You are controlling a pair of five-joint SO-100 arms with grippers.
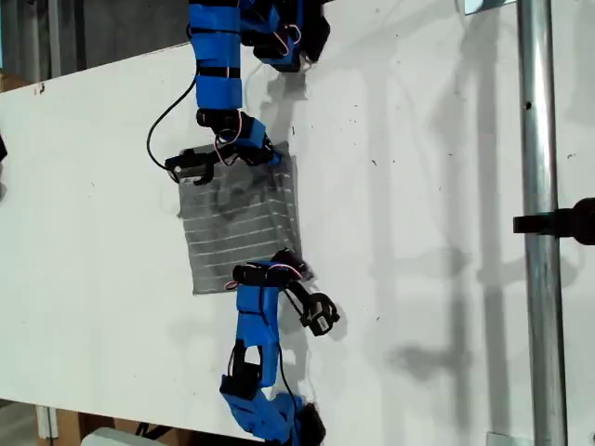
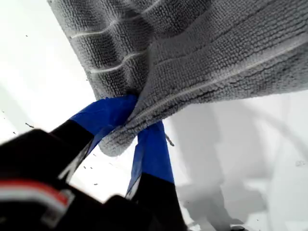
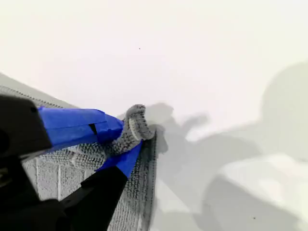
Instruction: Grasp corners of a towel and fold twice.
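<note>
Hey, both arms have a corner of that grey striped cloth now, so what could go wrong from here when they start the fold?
My second tool pinches only the curled tip of a corner of the grey striped towel, so it may slip out when lifted. My first tool holds a thicker bunch of cloth, so the two sides may rise unevenly and skew the fold. My first arm is the upper one in the exterior view, my second the lower one.

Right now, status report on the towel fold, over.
My first hand shut on a towel corner, cloth lifted. My second hand shut on another corner. Towel mostly flat on table. Nothing in the way.
</note>
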